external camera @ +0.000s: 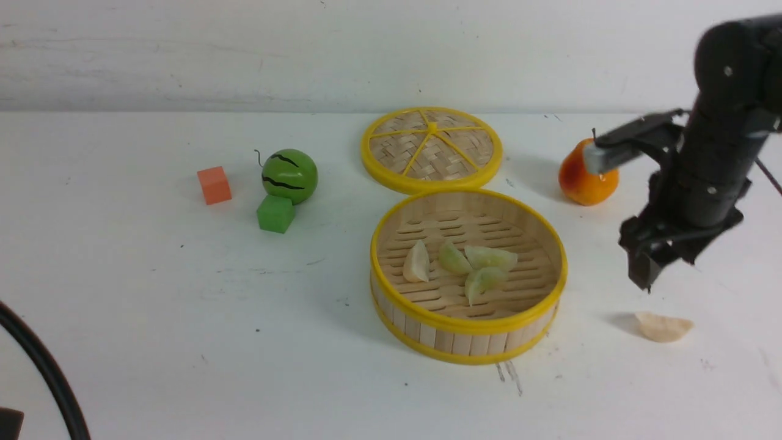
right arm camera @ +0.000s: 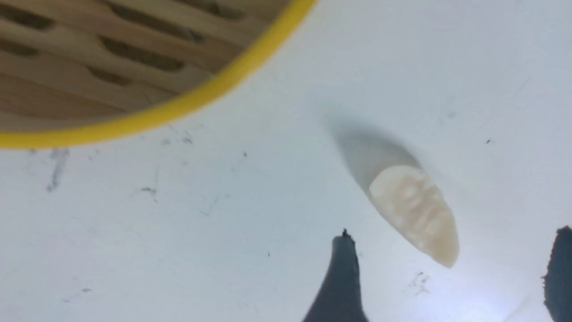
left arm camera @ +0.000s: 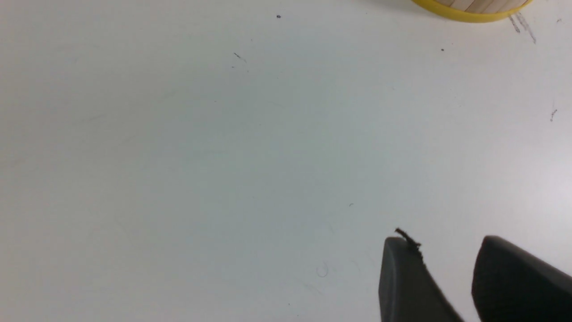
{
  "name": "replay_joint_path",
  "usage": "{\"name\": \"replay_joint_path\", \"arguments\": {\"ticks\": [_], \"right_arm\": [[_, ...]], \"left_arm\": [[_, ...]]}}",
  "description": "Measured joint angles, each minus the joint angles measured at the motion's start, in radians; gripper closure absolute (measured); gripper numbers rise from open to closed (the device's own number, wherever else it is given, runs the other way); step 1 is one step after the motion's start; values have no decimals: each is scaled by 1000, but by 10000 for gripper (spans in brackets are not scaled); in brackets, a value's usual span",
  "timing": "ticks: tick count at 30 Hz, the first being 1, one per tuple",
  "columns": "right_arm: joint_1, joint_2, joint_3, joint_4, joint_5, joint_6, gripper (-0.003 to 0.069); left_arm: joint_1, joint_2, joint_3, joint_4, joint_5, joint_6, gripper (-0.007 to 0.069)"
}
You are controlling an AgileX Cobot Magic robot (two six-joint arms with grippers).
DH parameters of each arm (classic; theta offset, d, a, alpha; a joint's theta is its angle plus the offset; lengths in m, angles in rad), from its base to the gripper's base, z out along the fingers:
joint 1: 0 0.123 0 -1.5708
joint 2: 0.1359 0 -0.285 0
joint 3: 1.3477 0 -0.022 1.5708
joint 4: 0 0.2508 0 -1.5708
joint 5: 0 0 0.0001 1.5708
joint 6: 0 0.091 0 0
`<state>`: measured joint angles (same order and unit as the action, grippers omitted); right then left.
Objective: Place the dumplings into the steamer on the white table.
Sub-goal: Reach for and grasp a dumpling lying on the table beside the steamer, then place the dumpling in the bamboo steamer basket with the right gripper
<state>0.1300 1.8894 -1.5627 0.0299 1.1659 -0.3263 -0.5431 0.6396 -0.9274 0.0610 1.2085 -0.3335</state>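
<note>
The steamer (external camera: pixel 467 325) stands mid-table with several dumplings on its slatted floor, one cream (external camera: pixel 417 263) and three greenish (external camera: pixel 482 269). One cream dumpling (external camera: pixel 664 326) lies on the white table (external camera: pixel 183 318) to the steamer's right. My right gripper (external camera: pixel 644 275) hangs open and empty just above it, slightly to its left. In the right wrist view the dumpling (right arm camera: pixel 413 210) lies ahead of the wide-apart fingertips (right arm camera: pixel 344 268), untouched, with the steamer's rim (right arm camera: pixel 178 109) nearby. My left gripper (left arm camera: pixel 444 241) is empty over bare table, its fingers a little apart; the steamer's edge (left arm camera: pixel 469 13) shows far off.
The flat woven lid (external camera: pixel 432 148) lies behind the steamer. An orange pear (external camera: pixel 586 177) sits behind my right arm. A toy watermelon (external camera: pixel 289 175), a green cube (external camera: pixel 275 213) and an orange cube (external camera: pixel 214 185) stand at the left. A black cable (external camera: pixel 43 360) crosses the near left corner.
</note>
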Motion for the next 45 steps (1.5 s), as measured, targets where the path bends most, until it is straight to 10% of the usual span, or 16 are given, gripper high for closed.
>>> {"name": "replay_joint_path", "arguments": {"ticks": [12,20,34,45], "right_arm": [[-55,127,135,55,-169,-272,173],[-54,146,133,-12,-174,-160,410],[214,60,-126,94,-267,143,410],[232,207,-141,33,-472,292,408]], "left_arm": [[0,0,1,1,-18,21,388],[0,0,1,25,-17,21,387],[0,0,1,80,-81,21,387],[0,-44,82,72,24,11,387]]}}
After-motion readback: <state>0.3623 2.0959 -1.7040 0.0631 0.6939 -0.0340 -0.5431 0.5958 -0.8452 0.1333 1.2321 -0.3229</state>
